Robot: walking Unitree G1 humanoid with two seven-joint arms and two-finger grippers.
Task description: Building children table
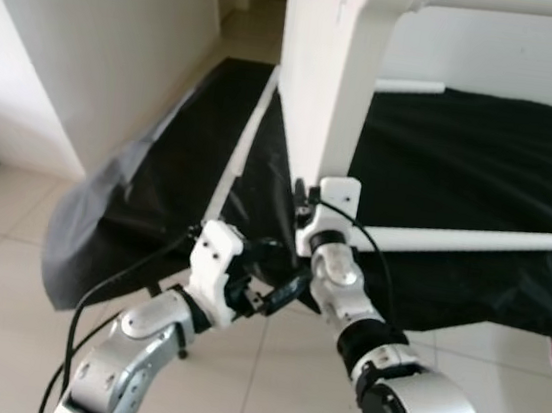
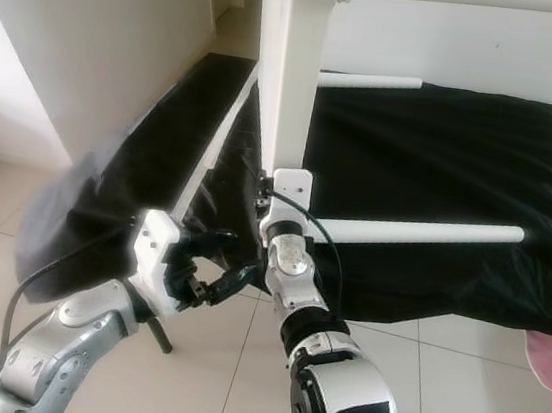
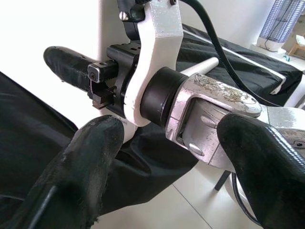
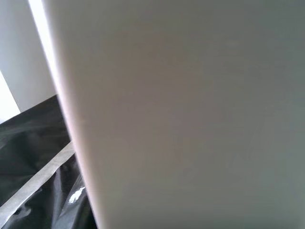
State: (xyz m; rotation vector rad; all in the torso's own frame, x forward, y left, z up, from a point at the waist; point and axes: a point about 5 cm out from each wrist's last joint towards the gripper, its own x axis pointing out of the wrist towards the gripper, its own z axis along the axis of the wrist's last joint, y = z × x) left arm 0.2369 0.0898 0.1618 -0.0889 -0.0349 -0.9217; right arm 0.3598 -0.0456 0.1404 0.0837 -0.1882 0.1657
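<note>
- Your right gripper (image 1: 308, 192) sits at the foot of the white panel (image 1: 317, 81), which stands upright at the front edge of the black sheet (image 1: 463, 159); you can't tell its fingers' state.
- Your left gripper (image 3: 167, 157) is just beside the right wrist (image 1: 334, 269), fingers (image 3: 86, 167) apart either side of it.
- White rod (image 1: 463, 240) lies on the sheet, right of the panel.

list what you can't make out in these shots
- Right gripper: in the eye views its fingers are hidden behind its own wrist bracket and the white panel.
- White panel: its top is cut off by the eye views' upper edge; the right wrist view is too close to give detail.
- White rod: its near end is hidden behind the right arm.
</note>
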